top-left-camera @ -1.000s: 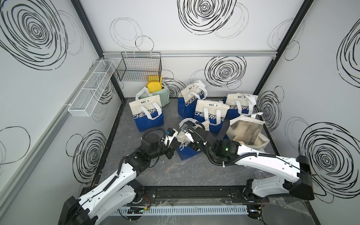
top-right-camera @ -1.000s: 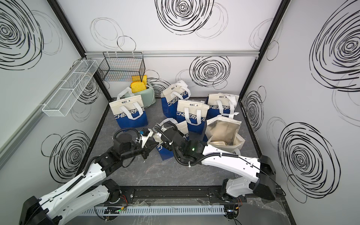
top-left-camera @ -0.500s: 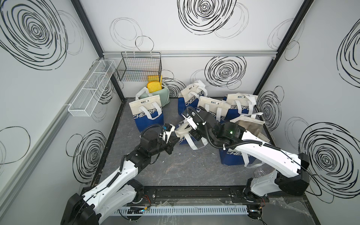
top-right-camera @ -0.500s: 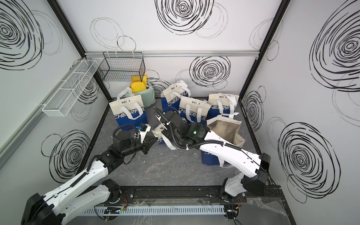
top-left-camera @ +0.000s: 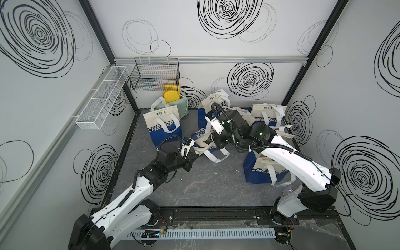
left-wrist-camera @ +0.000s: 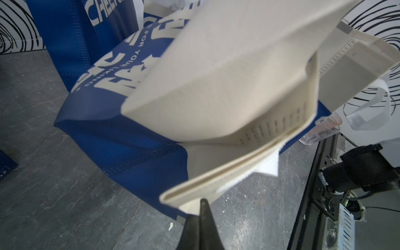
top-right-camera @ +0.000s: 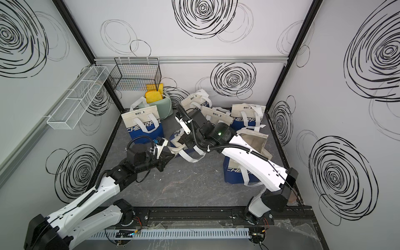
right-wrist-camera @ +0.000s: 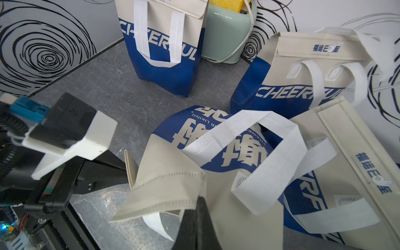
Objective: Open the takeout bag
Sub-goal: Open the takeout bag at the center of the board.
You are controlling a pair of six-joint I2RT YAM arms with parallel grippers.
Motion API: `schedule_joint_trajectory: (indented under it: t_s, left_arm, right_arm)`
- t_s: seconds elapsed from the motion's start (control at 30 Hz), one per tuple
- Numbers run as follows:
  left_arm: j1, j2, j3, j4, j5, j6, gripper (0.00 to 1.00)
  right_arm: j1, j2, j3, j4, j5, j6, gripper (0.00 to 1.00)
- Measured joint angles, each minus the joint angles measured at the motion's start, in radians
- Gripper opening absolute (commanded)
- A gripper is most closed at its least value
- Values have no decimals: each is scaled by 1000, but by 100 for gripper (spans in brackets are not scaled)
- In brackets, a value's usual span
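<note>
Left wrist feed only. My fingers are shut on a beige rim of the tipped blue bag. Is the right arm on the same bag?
Observer: Yes. In the right wrist view the right gripper has its fingers shut on the beige top edge of the same takeout bag, apart from the left gripper.
Operator: Handles?
Observer: One white handle arches loose over the bag's printed blue side.
Operator: Anything near the right arm?
Observer: In both top views an open bag stands on the floor under the right forearm.
</note>
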Motion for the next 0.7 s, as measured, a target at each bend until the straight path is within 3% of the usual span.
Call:
schedule_joint_trajectory:
  t_s: [0.1,0.2,0.3,0.7]
  left_arm:
    - [3,-5,51,-96,2,0,0]
    - [3,-5,97,-166,7,-4,0]
    - [7,-2,138,-221,8,-13,0]
    - [9,40,201,-281,16,-40,0]
  right_arm:
    - [-2,-39,-80,40,-25,10,4]
    - [-3,-71,-139,69,-48,25,26]
    - [-3,-92,-171,101,-64,31,39]
    - [11,-211,-341,184,-27,26,47]
